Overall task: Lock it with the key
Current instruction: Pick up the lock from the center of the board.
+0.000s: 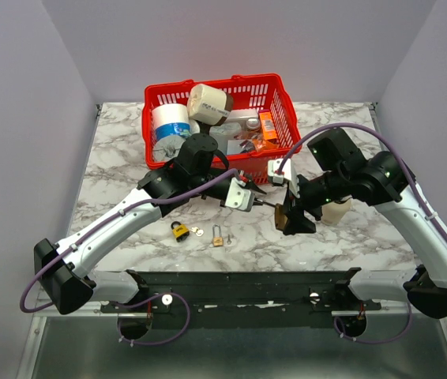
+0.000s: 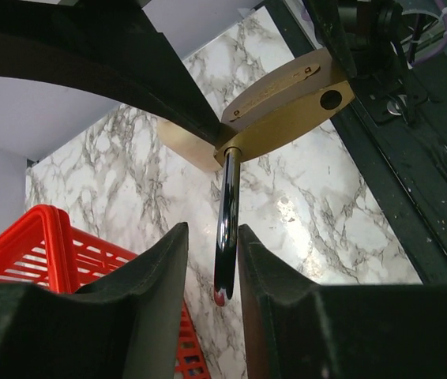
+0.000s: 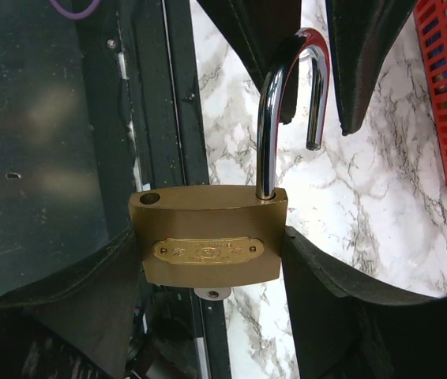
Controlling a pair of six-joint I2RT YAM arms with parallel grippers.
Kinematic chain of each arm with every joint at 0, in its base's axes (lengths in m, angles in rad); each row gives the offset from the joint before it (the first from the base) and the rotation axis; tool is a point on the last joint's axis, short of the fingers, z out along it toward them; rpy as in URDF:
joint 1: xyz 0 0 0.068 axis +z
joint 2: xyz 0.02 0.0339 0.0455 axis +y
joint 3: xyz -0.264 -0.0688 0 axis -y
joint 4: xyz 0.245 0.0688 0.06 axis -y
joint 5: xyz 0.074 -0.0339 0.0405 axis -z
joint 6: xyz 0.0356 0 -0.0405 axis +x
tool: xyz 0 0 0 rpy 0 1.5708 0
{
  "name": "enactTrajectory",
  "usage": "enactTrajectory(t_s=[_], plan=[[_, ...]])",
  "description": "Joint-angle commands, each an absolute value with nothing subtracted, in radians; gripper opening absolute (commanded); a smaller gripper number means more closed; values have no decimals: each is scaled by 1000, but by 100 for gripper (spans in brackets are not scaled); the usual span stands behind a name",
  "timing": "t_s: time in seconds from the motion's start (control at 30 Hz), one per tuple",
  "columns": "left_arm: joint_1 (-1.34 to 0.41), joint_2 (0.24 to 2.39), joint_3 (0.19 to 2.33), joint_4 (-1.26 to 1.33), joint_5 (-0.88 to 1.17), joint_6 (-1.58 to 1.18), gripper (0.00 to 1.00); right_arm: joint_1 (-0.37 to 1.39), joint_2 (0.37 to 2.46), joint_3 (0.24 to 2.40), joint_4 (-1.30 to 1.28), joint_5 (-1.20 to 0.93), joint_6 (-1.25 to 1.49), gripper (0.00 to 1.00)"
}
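My right gripper is shut on the sides of a large brass padlock and holds it above the table. Its chrome shackle is open, with the free end out of the body. A silver key head sticks out under the lock. My left gripper straddles the shackle. Its fingers stand on either side of the bend. The shackle lies against one pad, with a gap to the other.
A red basket of household items stands at the back. A small black-and-brass padlock, a loose key and a small brass padlock lie on the marble near the front. The black base rail runs along the near edge.
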State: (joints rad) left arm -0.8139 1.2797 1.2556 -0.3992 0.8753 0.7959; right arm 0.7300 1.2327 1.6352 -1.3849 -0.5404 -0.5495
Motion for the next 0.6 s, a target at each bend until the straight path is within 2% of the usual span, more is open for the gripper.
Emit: enactTrajectory(t_s=[0.0,0.2,0.43,0.57], plan=[[-822,1293,1298,-411,899,833,34,746,1227,1683,-1368,-554,-534,29],[-822,1299,1307,-428,911,830,28,750,1233,1692,-1367,-552,-534,29],[-824,1302,1304,-431,911,830,33,752,1232,1692,-1358,-549,-531,29],[-825,1304,1304,-428,911,825,32,752,1232,1695,-1356,-551,-531,29]])
